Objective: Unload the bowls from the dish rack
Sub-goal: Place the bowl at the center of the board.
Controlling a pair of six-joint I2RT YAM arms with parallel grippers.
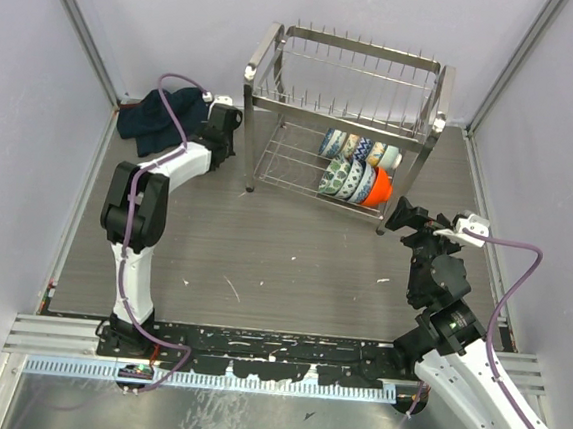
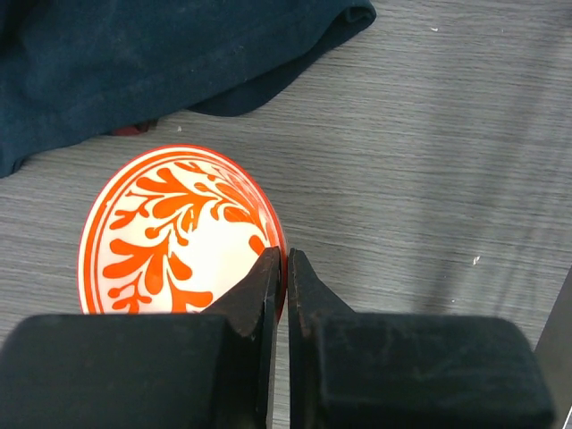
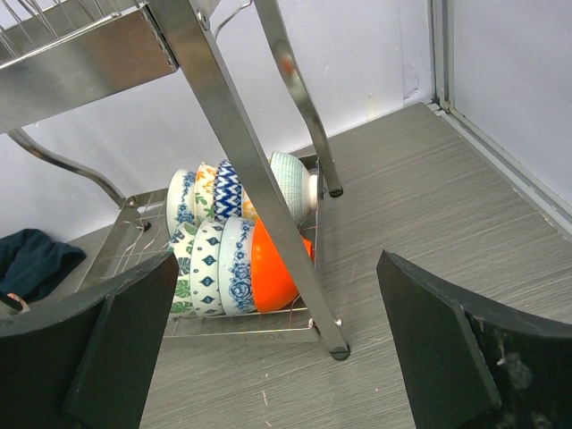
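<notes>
The silver wire dish rack (image 1: 353, 48) stands at the back middle of the table. Several bowls (image 1: 350, 178) stand on edge in two rows on its lower tier, with a bright orange bowl (image 3: 279, 268) at the front right end and a mint green bowl (image 3: 290, 181) behind it. My left gripper (image 2: 287, 257) is shut on the rim of an orange-and-white leaf-patterned bowl (image 2: 174, 237) that sits on the table left of the rack. In the top view that bowl is hidden under the left gripper (image 1: 224, 124). My right gripper (image 3: 277, 295) is open and empty by the rack's front right leg (image 3: 268, 197).
A dark blue cloth (image 2: 134, 63) lies bunched on the table just beyond the leaf-patterned bowl, in the back left corner (image 1: 160, 113). White walls with metal frame posts close in the table on three sides.
</notes>
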